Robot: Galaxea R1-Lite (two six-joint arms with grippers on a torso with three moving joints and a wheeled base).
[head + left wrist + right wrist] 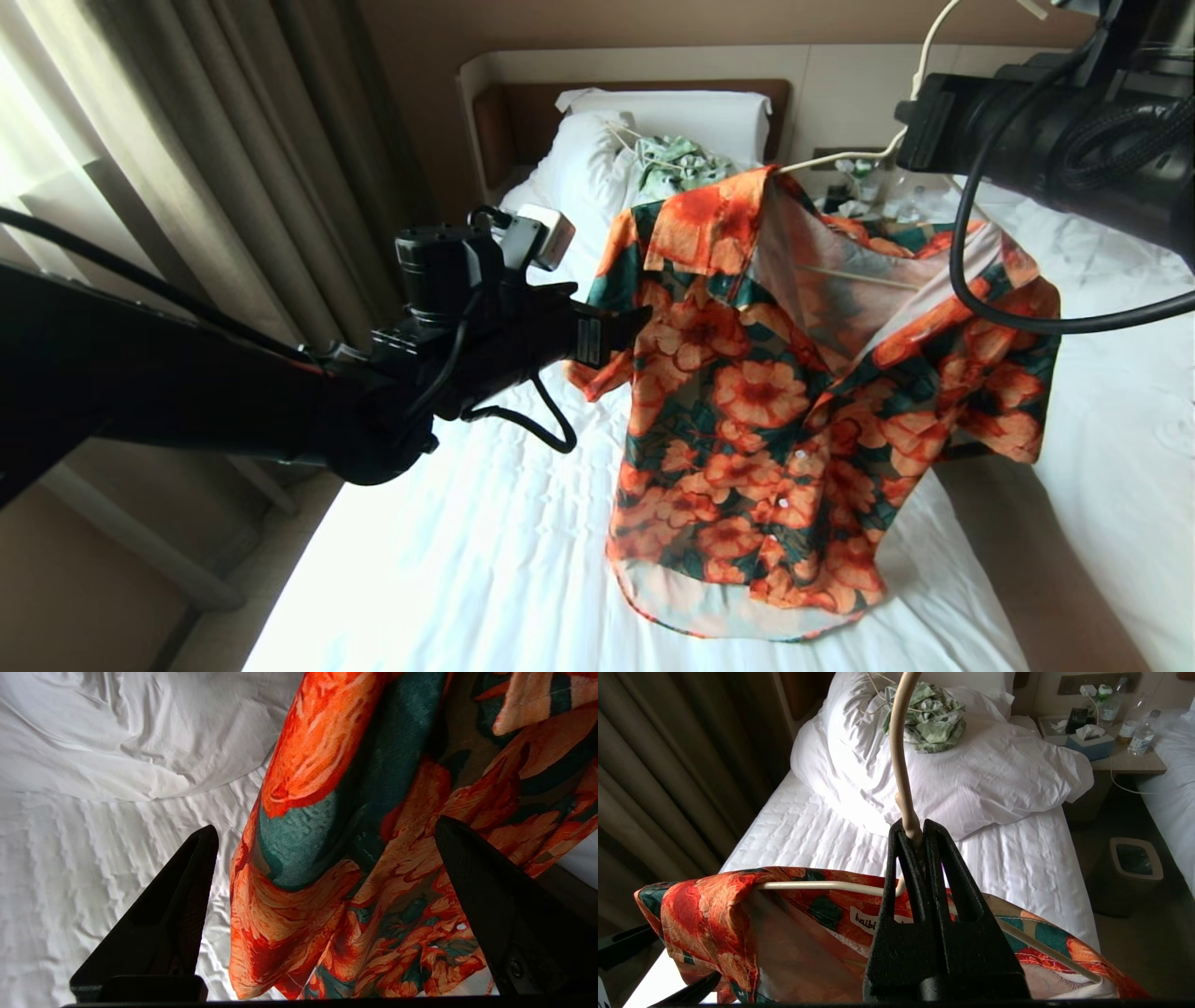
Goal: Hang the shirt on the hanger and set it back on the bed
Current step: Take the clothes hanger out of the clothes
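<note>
Head view, hold: floral shirt (794, 401) hung up above the white bed (485, 541), carried from the top by the right gripper (920, 117) so the hem just clears or brushes the sheet; contact too close to call.
Head view, left gripper (621, 336): moving just beside the near sleeve, likely placed to settle the cloth on the shoulder.
Left wrist view, fingers (187, 896): spread wide, nothing pinched; sleeve fabric hanging loose between them, sheet behind.
Right wrist view, grip: clamped tight on the twisted neck of the cream hanger (903, 784), hook rising beyond the tips, keeping the load level.
Right wrist view, fit: collar draped over the wire, one shoulder covered, other arm of the wire partly bare.
Look of the shirt: big orange blooms, dark green leaves, white buttons, front closed below the open neck, pale inside showing.
</note>
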